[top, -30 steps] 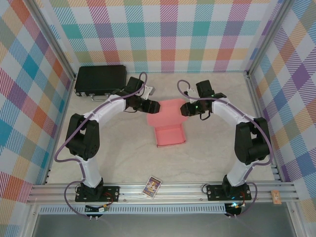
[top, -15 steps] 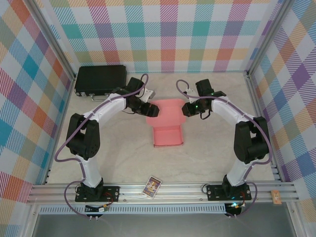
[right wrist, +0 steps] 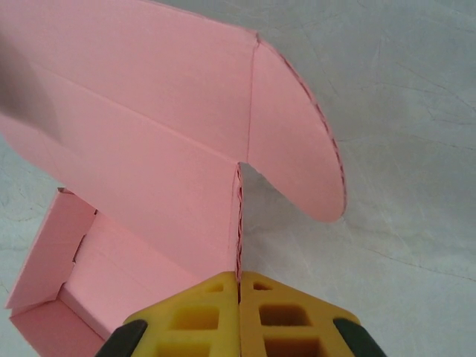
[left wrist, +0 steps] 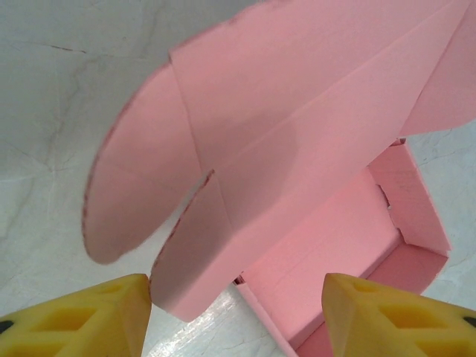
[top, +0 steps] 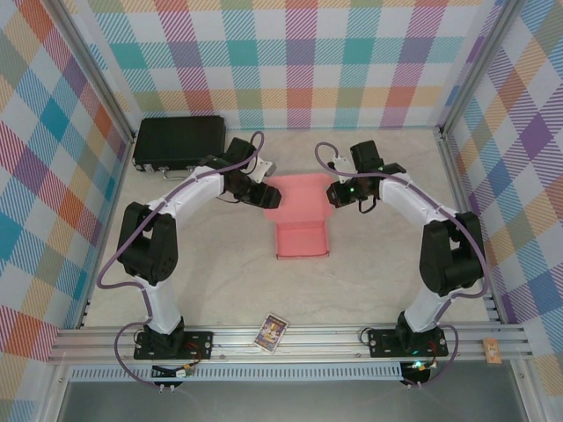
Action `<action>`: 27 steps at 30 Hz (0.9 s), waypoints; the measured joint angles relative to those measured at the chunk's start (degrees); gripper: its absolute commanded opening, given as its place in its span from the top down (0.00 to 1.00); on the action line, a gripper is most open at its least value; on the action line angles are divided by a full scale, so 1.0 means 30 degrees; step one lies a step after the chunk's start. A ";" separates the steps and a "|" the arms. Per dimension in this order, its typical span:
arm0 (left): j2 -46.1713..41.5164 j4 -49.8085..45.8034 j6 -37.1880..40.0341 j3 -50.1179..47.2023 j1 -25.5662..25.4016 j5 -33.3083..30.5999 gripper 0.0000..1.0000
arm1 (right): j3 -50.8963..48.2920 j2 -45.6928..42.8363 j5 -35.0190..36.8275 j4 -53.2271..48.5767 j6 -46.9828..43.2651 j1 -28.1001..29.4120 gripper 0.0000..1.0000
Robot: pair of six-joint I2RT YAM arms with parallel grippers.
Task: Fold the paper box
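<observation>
Paper box [top: 299, 220] mid-bench, lid up between both sets of fingers.
Pink card: shallow tray formed on the bench [top: 211, 272], lid [right wrist: 134, 111] raised, rounded side flaps loose. Right fingers [right wrist: 201, 316] pressed together, nipping the lid's lower edge at the flap crease. Left fingers [left wrist: 89, 316] well apart, straddling the other flap and gripping nothing.

White-and-black arms [top: 180, 198], purple cables [top: 98, 277] (loosely looped), yellow tool fingers [right wrist: 201, 316] with square recesses
</observation>
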 measured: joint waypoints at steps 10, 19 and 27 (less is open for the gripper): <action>-0.0044 0.1056 -0.0503 -0.0284 0.0000 -0.1239 0.33 | -0.0372 -0.0219 0.0146 0.0364 -0.0029 0.0000 0.92; -0.0044 0.1814 -0.0729 -0.0612 0.0007 -0.0729 0.51 | -0.0379 -0.0219 0.0146 0.0415 -0.0029 0.0000 0.93; -0.0044 0.1792 -0.0925 -0.0612 0.0007 0.0015 0.50 | -0.0437 -0.0226 0.0291 0.0554 -0.0022 -0.0007 0.93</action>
